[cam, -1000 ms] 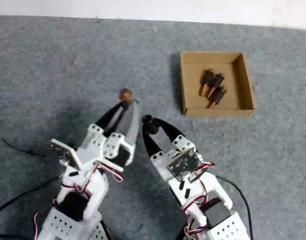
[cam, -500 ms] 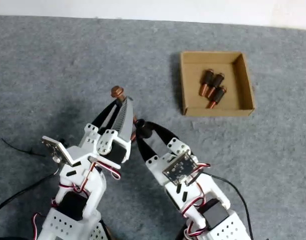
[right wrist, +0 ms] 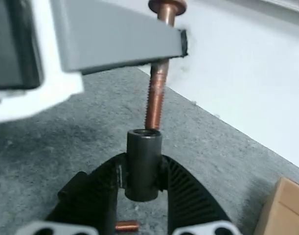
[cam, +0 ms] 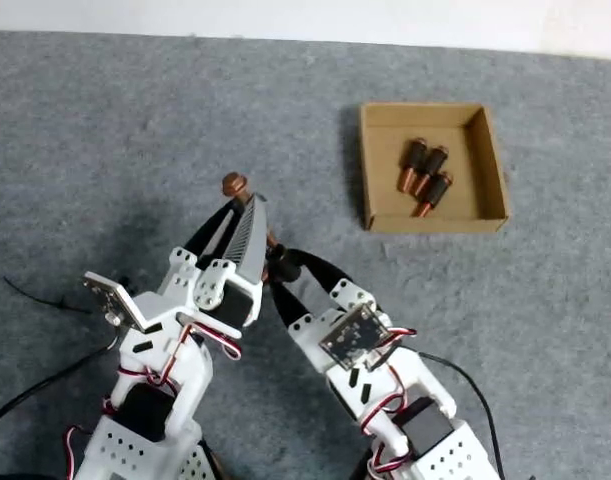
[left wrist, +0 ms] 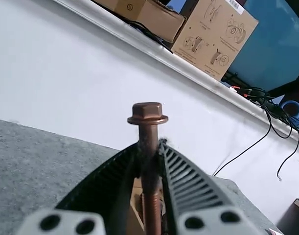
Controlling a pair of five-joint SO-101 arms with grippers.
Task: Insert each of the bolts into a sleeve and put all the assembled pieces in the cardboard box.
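Observation:
My left gripper (cam: 244, 208) (left wrist: 150, 148) is shut on a copper bolt (cam: 234, 184) (left wrist: 148, 117), its hex head sticking out past the fingertips. My right gripper (cam: 282, 264) (right wrist: 142, 172) is shut on a black sleeve (right wrist: 143, 164), held upright just beneath the bolt. The bolt's threaded shank (right wrist: 155, 98) slants down and its tip meets the sleeve's open top. The cardboard box (cam: 368, 170) at the back right holds three assembled pieces (cam: 425, 176).
A short copper piece (right wrist: 126, 225) lies on the grey mat (cam: 105, 140) under the right gripper. A corner of the cardboard box (right wrist: 281, 208) is off to one side. A thin black wire (cam: 35, 297) lies by the left arm's base.
The left gripper swung the bolt a little left and farther back. The right gripper moved left with the sleeve, bringing it under the bolt's tip.

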